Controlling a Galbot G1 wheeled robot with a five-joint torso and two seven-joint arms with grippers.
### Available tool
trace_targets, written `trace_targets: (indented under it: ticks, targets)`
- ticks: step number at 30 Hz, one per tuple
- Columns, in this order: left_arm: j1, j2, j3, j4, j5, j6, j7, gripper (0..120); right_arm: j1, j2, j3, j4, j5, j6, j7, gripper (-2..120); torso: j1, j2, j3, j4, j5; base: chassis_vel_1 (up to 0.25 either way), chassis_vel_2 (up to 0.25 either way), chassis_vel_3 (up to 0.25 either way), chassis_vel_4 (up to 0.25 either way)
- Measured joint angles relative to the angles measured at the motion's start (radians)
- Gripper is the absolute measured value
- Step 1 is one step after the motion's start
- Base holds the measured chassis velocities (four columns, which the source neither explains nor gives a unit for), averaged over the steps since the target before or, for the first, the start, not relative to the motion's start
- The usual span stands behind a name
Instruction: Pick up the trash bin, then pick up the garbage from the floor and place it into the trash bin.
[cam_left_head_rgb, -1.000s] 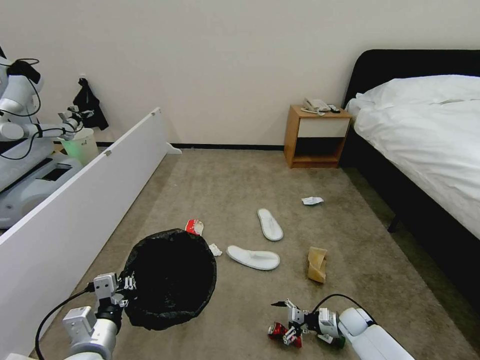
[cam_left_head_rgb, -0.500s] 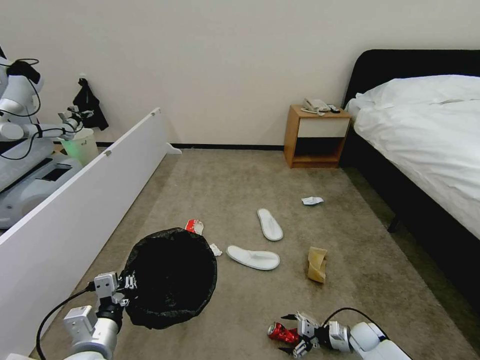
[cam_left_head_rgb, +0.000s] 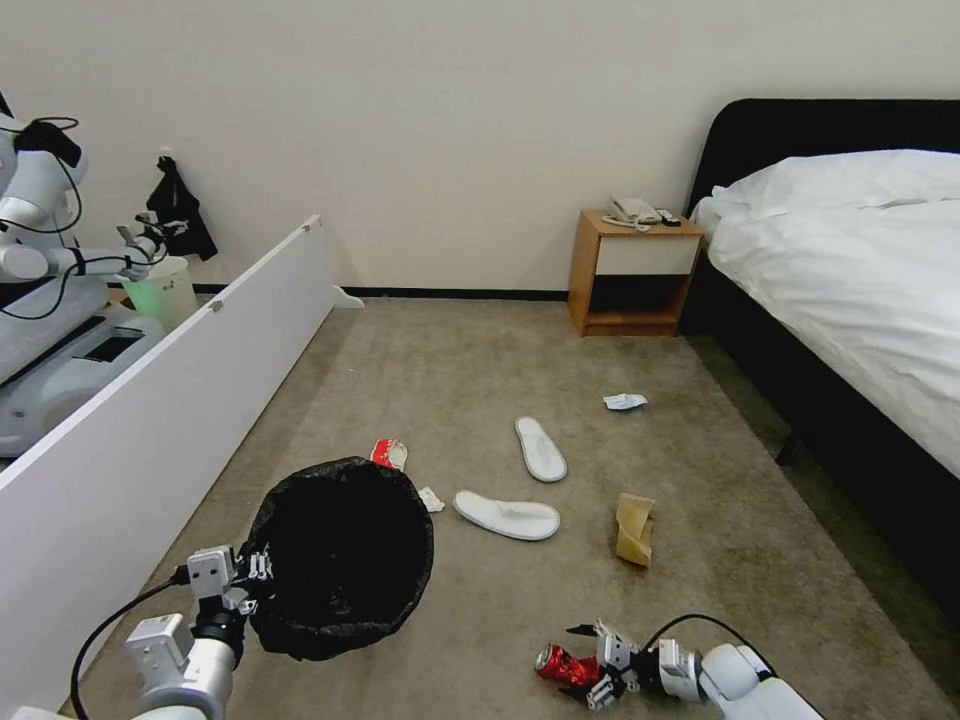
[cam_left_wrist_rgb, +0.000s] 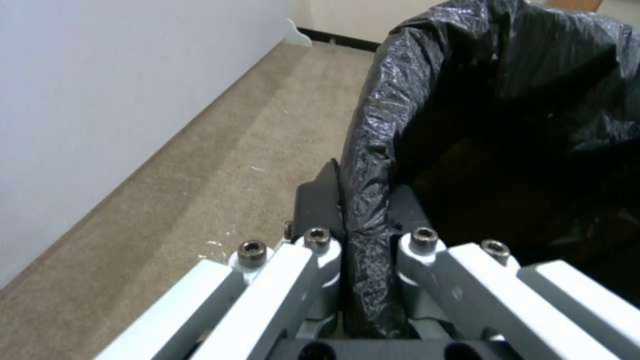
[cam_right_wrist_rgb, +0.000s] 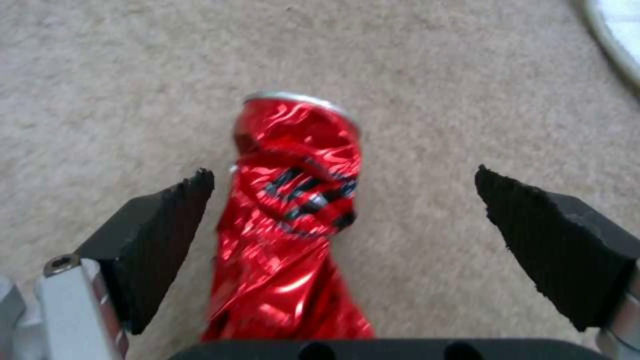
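Picking garbage: right tool (cam_left_head_rgb: 592, 662) spread astride crushed red can (cam_right_wrist_rgb: 293, 220) at 5 o'clock; closing needed. Trash bin (cam_left_head_rgb: 340, 555) rim pinched by left tool (cam_left_wrist_rgb: 363, 235).

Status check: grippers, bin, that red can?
Left gripper shut on trash bin rim. Right gripper open, straddling crushed red can on carpet. Nothing in the way.

A wooden nightstand (cam_left_head_rgb: 634, 272) carrying a telephone (cam_left_head_rgb: 632, 210) stands against the wall beside a white-sheeted bed (cam_left_head_rgb: 860, 270); a long white panel (cam_left_head_rgb: 160, 400) leans left.
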Motion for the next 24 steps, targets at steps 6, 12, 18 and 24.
trace_targets:
  ticks: [6, 12, 18, 24]
  targets:
    - [-0.002, 0.000, 0.003, 0.004, 0.002, -0.001, 0.000, 4, 0.014, 0.010, 0.002, -0.019, -0.003, 0.001, 0.003, 100, 0.000, 0.000, 0.000, 0.0001, -0.0001, 0.000, 0.000, 0.000, 0.000]
    - [-0.003, 0.000, 0.001, 0.005, 0.002, -0.002, 0.000, 4, 0.015, 0.025, 0.004, -0.038, -0.021, 0.002, 0.008, 100, 0.000, 0.000, 0.000, 0.0001, 0.0000, 0.000, 0.000, 0.000, 0.000]
    - [-0.004, 0.000, -0.001, 0.005, 0.002, -0.004, 0.001, 4, 0.012, 0.038, 0.002, -0.045, -0.033, 0.003, 0.010, 100, 0.000, 0.000, 0.000, 0.0001, 0.0000, 0.000, 0.000, 0.000, 0.000]
    - [-0.003, 0.000, -0.005, 0.005, 0.000, -0.007, 0.001, 4, 0.008, 0.044, 0.001, -0.051, -0.042, 0.003, 0.016, 100, 0.000, 0.000, 0.000, 0.0001, -0.0001, 0.000, 0.000, 0.000, 0.000]
